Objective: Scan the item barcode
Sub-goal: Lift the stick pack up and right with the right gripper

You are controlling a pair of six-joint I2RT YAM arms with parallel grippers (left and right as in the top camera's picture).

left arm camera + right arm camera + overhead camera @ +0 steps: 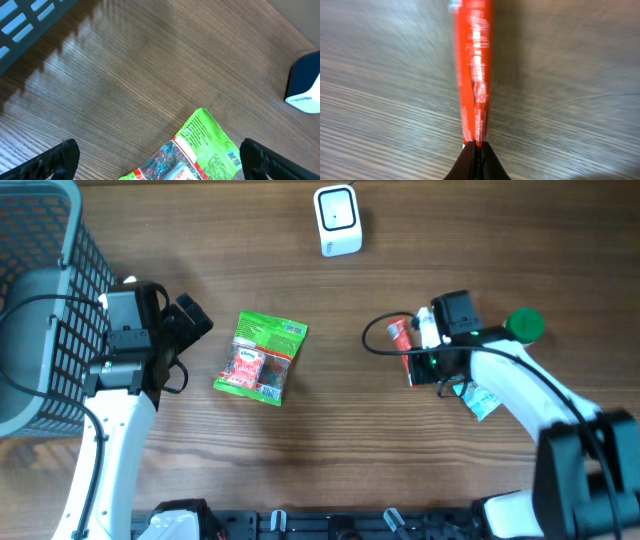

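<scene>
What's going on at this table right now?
A two-armed robot is working on scanning a barcode. The right gripper is shut on the edge of a thin red packet at the table's right side. The left gripper hangs wide open over a green snack packet lying flat mid-table. The white scanner sits at the far edge, nothing presented to it yet.

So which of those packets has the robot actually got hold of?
The red packet, pinched in the shut right gripper. The green packet lies loose mid-table, and the small bluish packet lies on the table beside that arm.
</scene>
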